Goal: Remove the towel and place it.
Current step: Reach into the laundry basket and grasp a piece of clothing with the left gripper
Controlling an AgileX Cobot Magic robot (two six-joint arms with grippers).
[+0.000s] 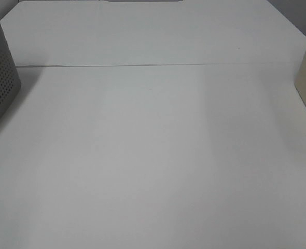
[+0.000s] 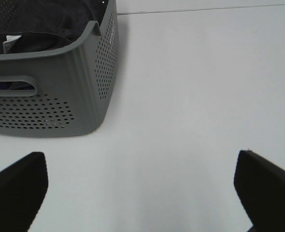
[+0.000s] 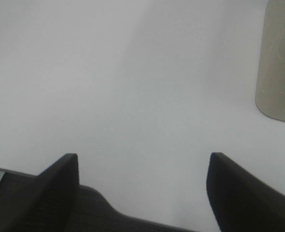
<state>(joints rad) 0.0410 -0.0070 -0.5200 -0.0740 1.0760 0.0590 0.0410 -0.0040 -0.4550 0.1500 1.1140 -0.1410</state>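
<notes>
On the white desk (image 1: pixel 153 155) a grey perforated basket (image 2: pixel 60 96) stands at the left edge, with the dark towel (image 2: pixel 41 24) crumpled inside it (a white label (image 2: pixel 12 42) shows). The left pincer (image 2: pixel 141 188) and the right pincer (image 3: pixel 142 186) are both spread wide, holding nothing.

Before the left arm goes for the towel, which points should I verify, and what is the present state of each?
1. The towel lies inside the basket, within the left wrist view: ok.
2. The left gripper is open, with nothing between its jaws: ok.
3. The right gripper is open and empty: ok.
4. The table beside the basket is bare, so there is room to place the towel: ok.
5. The beige container stands apart from the right gripper: ok.
6. The towel is free of the basket's handle slot: cannot tell.
</notes>
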